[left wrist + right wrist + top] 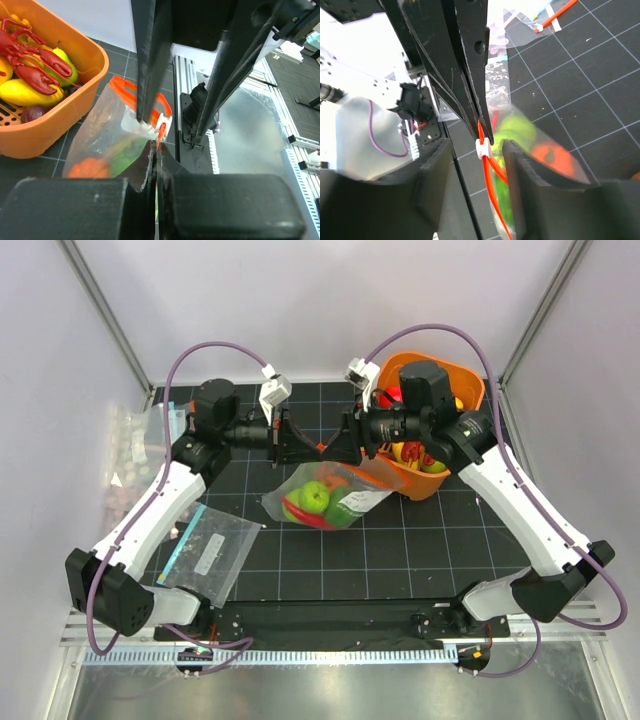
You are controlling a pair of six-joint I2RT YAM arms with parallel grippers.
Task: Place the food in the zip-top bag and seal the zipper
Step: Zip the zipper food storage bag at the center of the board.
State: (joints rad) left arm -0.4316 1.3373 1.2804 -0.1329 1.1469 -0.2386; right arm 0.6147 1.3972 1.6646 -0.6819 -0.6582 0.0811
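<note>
The zip-top bag (283, 502) hangs mid-mat, holding green food (315, 497) and red food (310, 520). My left gripper (306, 449) is shut on the orange-red zipper (120, 83); in the left wrist view the strip runs into its closed jaws (157, 150). My right gripper (345, 446) faces it, open. In the right wrist view its fingers (437, 175) stand either side of the zipper (492, 192) and its white slider (482, 148). Green food (515, 131) and orange food (551, 156) show through the bag.
An orange basket (478, 380) at the back right holds more food, including a red lobster (35, 65) and yellow pieces (22, 92). A second clear bag with a teal edge (210, 552) lies front left. Another bag (128, 445) lies off the mat's left edge.
</note>
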